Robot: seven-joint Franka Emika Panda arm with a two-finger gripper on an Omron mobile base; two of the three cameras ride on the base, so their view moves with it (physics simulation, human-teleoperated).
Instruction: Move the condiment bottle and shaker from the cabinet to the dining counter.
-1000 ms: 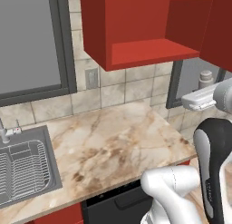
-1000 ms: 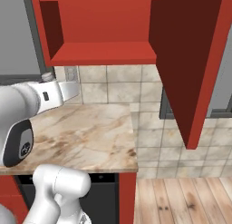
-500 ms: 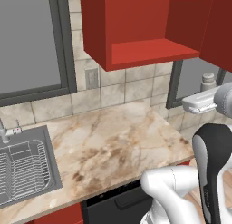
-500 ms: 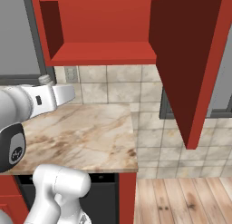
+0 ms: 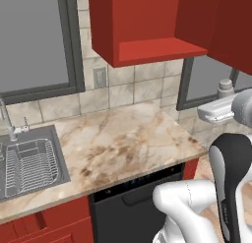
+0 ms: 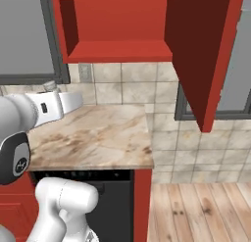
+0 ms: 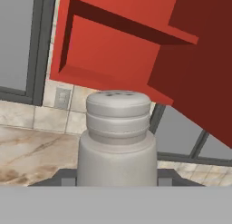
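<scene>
Currently the shaker (image 7: 118, 139) sits upright between the two dark finger tips of the gripper (image 7: 117, 177), which show as small dark tabs against its lower body on either side. The jaws are closed on the shaker, about half spread by its width. Its grey body narrows to a ribbed, rounded top with small holes, and this top rises well above the finger tips.

From the left base view, the shaker (image 5: 226, 88) appears as a small grey cap standing on the white hand, held in the air to the right of the marble worktop (image 5: 118, 143) and below the cabinet (image 5: 147, 25). From the right base view, only the shaker's top (image 6: 50, 86) shows above the white hand, over the left part of the marble worktop (image 6: 98, 138).

The cabinet (image 6: 122, 25) stands with its door (image 6: 206, 50) swung open; the lower shelf visible inside is bare. The shaker is outside the cabinet, lower than its bottom edge. A sink (image 5: 29, 161) with a wire rack lies at the left end of the worktop.
</scene>
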